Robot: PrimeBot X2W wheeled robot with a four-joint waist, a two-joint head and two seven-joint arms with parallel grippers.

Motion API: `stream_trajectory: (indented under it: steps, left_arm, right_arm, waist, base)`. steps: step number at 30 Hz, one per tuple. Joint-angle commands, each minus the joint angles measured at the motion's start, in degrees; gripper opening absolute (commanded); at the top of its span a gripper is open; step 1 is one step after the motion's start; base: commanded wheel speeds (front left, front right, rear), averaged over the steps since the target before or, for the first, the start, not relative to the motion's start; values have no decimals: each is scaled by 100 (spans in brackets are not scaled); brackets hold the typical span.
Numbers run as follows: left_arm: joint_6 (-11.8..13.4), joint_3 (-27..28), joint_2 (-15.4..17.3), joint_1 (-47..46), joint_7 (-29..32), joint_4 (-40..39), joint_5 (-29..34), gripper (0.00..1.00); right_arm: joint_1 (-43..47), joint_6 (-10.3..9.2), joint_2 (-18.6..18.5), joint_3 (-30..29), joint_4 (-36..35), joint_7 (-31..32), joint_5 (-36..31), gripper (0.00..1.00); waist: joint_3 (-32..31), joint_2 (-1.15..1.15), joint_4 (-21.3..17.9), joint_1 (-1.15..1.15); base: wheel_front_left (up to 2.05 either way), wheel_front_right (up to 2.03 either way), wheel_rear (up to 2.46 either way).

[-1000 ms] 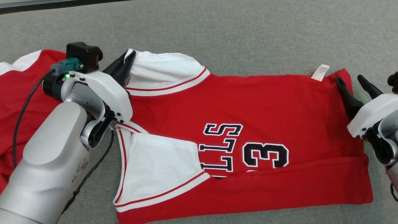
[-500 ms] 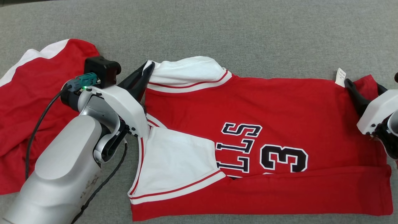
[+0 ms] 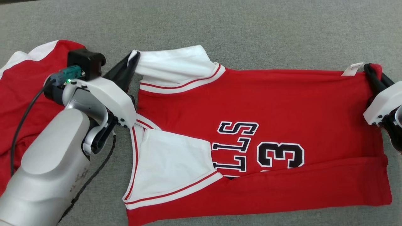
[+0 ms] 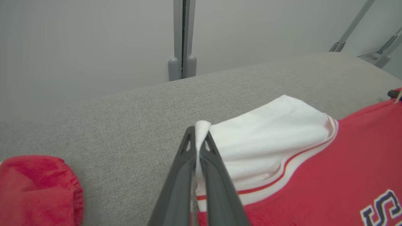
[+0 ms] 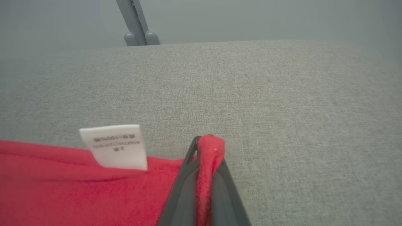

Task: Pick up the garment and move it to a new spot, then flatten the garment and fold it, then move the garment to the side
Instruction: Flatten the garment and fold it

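A red jersey (image 3: 282,103) with white sleeves, dark lettering and the number 3 lies spread on the grey surface, its near long edge folded over. My left gripper (image 3: 131,59) is shut on the tip of the far white sleeve (image 4: 267,138), pinched between its fingers (image 4: 179,175). My right gripper (image 3: 373,70) is shut on the jersey's far right hem corner (image 5: 210,150), beside a white label (image 5: 116,146). The edge between both grippers runs nearly straight.
A second red and white garment (image 3: 19,91) lies crumpled at the left, partly under my left arm; its red edge (image 4: 37,188) shows in the left wrist view. The grey cushion (image 3: 251,31) stretches beyond the jersey. Metal frame legs (image 4: 182,62) stand past the far edge.
My right gripper went from open beside the hem corner to shut on it. The far edge has been pulled taut and the head camera has shifted.
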Motion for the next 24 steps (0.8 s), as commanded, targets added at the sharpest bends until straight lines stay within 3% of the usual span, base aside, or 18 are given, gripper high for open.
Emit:
stream_trajectory:
  steps: [1, 8, 14, 24]
  left_arm:
    - [51, 55, 55, -162, -44, 40, 60, 0]
    - [83, 225, 29, -961, -258, 525, 193, 0]
    - [-71, 233, -168, -1356, -499, 1106, 194, 0]
    - [-356, -61, -225, -851, -686, 1302, 199, 0]
  right_arm:
    - [-129, -12, -27, -3, 21, -100, -6, 0]
    - [-655, -13, -6, 68, 189, -656, -225, 0]
    - [-868, -13, 111, 249, 268, -840, -162, 0]
    - [-277, -12, -4, 202, -9, -1226, 49, 0]
  waist:
    - [52, 0, -30, 0]
    - [285, 0, -117, 0]
    - [327, 0, -156, 0]
    - [-43, 0, -88, 0]
  base:
    - [0, 0, 0]
    - [0, 0, 0]
    - [0, 0, 0]
    - [0, 0, 0]
